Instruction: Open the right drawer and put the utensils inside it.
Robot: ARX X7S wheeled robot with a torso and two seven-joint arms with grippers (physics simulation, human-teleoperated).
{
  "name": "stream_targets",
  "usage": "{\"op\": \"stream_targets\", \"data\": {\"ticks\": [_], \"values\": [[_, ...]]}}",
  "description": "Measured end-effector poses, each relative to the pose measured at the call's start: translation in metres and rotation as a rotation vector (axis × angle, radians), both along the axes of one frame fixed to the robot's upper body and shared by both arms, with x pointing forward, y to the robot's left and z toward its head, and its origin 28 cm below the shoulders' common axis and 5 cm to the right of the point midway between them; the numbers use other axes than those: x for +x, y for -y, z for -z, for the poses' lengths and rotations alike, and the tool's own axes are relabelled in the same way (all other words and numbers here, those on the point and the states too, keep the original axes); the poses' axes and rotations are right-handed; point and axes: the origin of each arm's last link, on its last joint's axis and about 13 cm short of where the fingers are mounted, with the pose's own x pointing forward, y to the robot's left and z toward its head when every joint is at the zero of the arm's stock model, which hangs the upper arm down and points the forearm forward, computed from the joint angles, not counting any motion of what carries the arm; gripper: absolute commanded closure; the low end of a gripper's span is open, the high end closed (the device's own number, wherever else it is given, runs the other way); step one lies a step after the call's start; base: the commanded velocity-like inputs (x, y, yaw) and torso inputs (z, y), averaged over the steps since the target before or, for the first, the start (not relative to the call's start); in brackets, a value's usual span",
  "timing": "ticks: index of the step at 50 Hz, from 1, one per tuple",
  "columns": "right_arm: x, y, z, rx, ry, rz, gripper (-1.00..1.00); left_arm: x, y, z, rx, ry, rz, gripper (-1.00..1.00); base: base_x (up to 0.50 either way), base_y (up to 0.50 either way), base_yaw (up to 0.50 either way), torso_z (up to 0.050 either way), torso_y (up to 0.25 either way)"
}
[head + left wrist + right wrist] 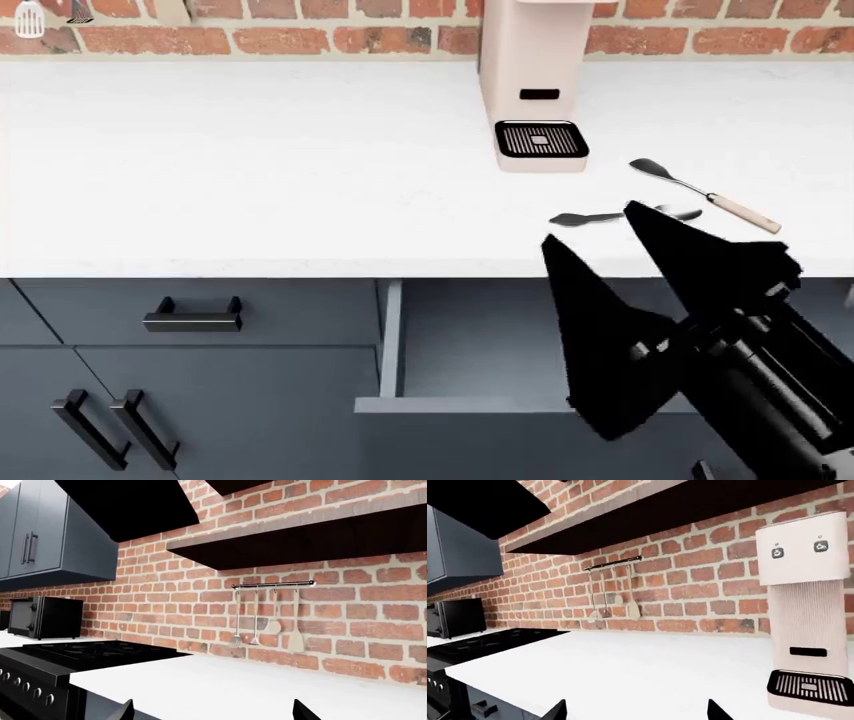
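Presently: right gripper [601, 235] spread, empty; dull metal spoon [587, 218] at its 12 o'clock; grey-lined right drawer [481, 350] open.

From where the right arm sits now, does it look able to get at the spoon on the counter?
Probably yes. The right gripper is open just in front of the spoon, which lies flat on the white counter, nothing between them; the spatula lies just behind.

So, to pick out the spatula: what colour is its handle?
Pale wood on the spatula, with a dark metal head; clearest in the head view.
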Motion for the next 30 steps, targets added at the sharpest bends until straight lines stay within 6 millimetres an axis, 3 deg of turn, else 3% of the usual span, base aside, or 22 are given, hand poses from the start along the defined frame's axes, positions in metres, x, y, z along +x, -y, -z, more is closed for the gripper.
{"op": "stream_targets", "data": {"ticks": [19, 30], "values": [[0.08, -0.014, -0.098, -0.289, 0.104, 0.685, -1.0, -0.003, 0.001, -0.005, 0.007, 0.016, 0.004, -1.0, 0.0, 0.0, 0.0, 0.0, 0.0], [0.103, -0.009, -0.145, -0.331, 0.114, 0.864, -1.0, -0.006, 0.001, -0.008, 0.011, 0.025, 0.004, -1.0, 0.0, 0.0, 0.0, 0.0, 0.0]]}}
